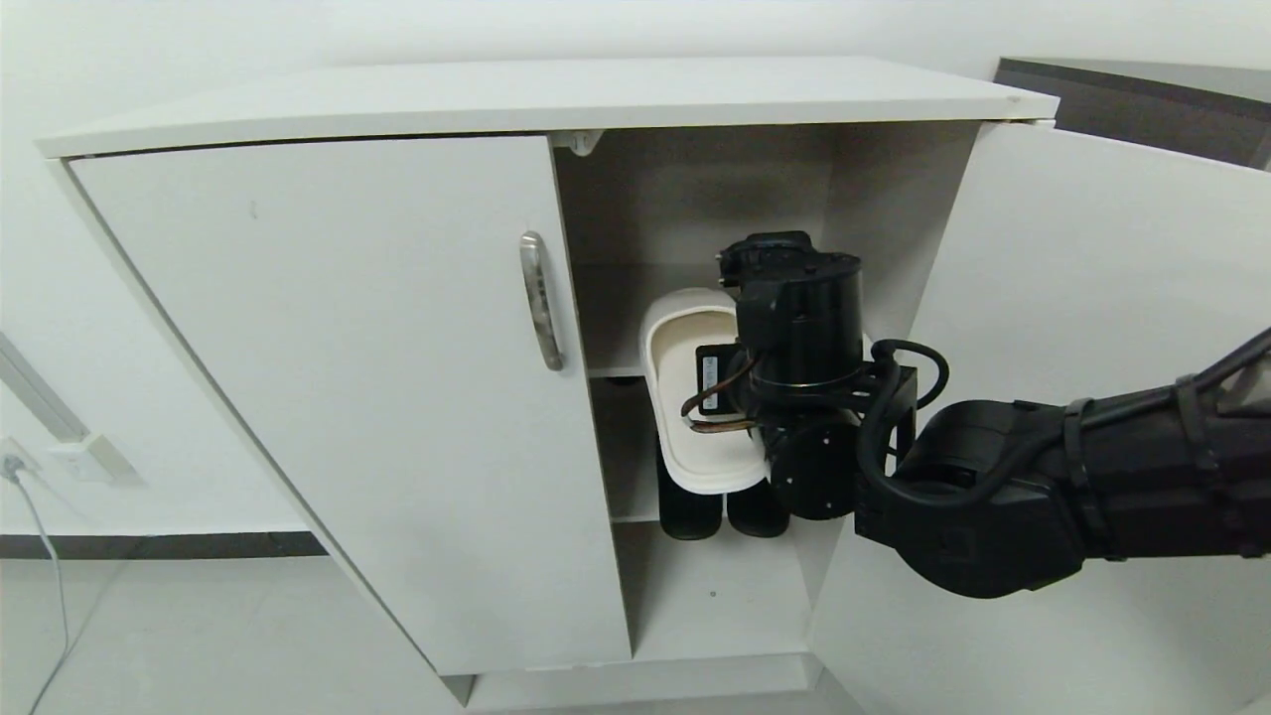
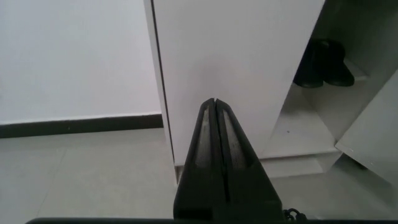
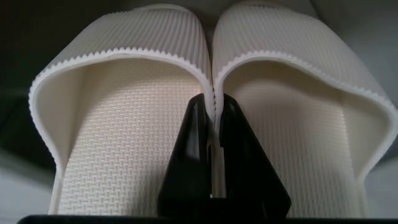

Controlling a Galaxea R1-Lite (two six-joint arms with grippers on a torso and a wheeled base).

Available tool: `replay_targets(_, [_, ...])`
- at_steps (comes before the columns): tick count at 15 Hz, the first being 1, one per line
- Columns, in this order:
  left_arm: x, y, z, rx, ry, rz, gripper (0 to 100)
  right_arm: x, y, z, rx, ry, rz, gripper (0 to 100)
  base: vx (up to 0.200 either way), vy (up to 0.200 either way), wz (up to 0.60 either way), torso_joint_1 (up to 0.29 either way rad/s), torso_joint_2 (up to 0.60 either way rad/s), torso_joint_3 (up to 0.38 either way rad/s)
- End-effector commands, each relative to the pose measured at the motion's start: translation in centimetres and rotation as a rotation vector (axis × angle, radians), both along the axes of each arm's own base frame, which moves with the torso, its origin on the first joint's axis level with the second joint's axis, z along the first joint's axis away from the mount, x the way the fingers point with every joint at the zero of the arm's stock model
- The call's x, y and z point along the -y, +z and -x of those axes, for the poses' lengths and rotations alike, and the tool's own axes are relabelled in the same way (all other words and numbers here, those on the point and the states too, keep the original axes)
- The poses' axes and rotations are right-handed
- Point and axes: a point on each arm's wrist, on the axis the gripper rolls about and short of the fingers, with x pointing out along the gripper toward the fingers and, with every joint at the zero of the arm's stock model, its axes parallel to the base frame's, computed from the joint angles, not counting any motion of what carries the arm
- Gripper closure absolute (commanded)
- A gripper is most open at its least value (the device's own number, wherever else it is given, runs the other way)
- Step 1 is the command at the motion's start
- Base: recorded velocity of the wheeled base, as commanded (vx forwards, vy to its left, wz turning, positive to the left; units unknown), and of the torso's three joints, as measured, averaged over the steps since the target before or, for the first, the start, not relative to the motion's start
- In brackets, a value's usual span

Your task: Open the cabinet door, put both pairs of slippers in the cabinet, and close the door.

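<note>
Cream slippers point(image 3: 124, 143), ribbed straps, waffle insoles, inner edges pinched together by right gripper point(image 3: 214, 106), nine o'clock of that gripper, in cabinet point(image 1: 546, 94), seemingly at upper shelf, black slippers point(image 1: 690, 511) at six o'clock, left gripper point(image 2: 214, 106) pressed together.

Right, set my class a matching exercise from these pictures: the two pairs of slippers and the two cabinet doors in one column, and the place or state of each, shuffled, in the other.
Column one:
1. white slippers
2. black slippers
3. left door
4. right door

Column two:
A. swung open
B. clamped in the right gripper
C. closed
D. standing inside the cabinet

Pairs: 1-B, 2-D, 3-C, 4-A
</note>
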Motion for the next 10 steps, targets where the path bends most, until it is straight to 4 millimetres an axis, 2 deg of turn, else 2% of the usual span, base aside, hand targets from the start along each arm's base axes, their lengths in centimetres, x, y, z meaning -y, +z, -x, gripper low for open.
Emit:
replay_targets(1, [0.0,0.0,0.0,-0.002,0.000,0.002,100,0.0,0.0,0.0,0.000,0.001,0.000,100,0.200,0.000,0.00,-0.002,0.00,0.012])
replay_targets(6, [0.0,0.0,0.0,-0.002,0.000,0.002,100,0.0,-0.1,0.0,-0.002,0.005,-0.001,100,0.000,0.000,0.00,0.000,0.00,0.000])
replay_targets(10, [0.0,0.0,0.0,-0.001,0.000,0.002,100,1.0,0.3,-3.7,-0.011,0.011,-0.009,100,0.000,0.000,0.00,0.000,0.00,0.000])
